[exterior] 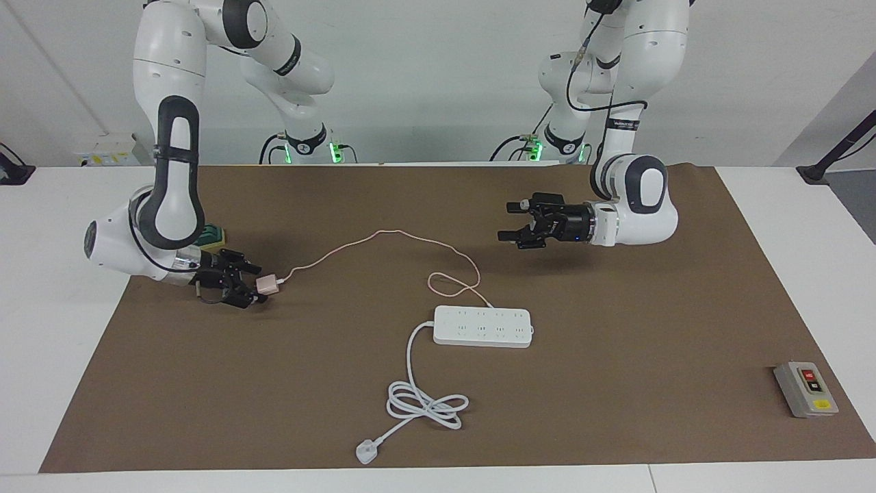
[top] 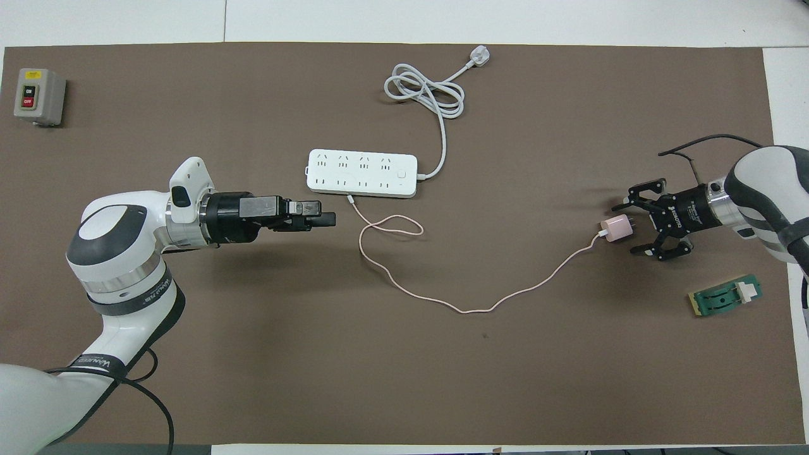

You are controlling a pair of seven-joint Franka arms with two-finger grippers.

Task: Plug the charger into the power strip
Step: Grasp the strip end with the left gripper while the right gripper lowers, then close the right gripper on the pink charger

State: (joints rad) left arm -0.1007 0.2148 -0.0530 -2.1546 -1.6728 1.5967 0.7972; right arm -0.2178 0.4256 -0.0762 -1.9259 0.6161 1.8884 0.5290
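We see a white surface (exterior: 61, 329) carrying a brown mat (exterior: 616, 383), and we place everything against the strip (exterior: 482, 326), the white multi-socket bar lying near the middle of that mat. Two white arms reach in: the left arm (top: 120, 253) stretches toward the strip from the left arm's end, and the right arm (exterior: 161, 205) bends low at the right arm's end, well apart from the strip. The strip's thick cord (top: 426, 95) runs to a loose coil farther from the robots than the strip and ends in a white plug (top: 479, 57). A grey switch box (top: 39, 96) sits far off from the strip at the left arm's end. A small green part (top: 725, 296) lies at the right arm's end, nearer to the robots than the strip. The left pincer (exterior: 514, 220) hangs in the air, released and empty, over bare mat just beside the strip's end on the robots' side. The right pincer (top: 632, 221) is low at the mat with its fingers standing on either side of the charger's prong end; we see them apart and cannot tell that they press it. The charger (top: 616, 229), a pale pink cube, rests on the mat well apart from the strip toward the right arm's end. Its thin pink cable (top: 468, 309) curves back, loops, and ends touching the strip's near edge.
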